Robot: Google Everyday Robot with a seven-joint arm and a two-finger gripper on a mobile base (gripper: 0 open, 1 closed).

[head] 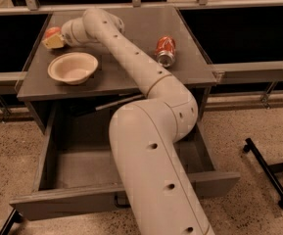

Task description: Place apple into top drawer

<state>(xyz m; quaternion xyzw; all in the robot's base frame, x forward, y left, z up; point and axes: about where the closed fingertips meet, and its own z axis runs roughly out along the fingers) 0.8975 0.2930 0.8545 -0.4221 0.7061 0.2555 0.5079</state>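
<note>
The apple point(52, 32), red with paler patches, is at the far left of the grey cabinet top point(131, 28), partly hidden by my gripper. My gripper point(53, 41) is at the apple, against its near side, and my arm reaches across the cabinet top to it from the front. The top drawer point(77, 168) is pulled wide open below the top. What shows of its inside is bare. Its dark handle point(122, 201) is at the front centre, and my arm hides the drawer's right part.
A cream bowl point(73, 67) stands just in front of the gripper. A red-and-silver soda can point(165, 51) lies on its side at the right of the top. A black stand leg point(268, 173) lies on the floor at right. Dark windows run behind.
</note>
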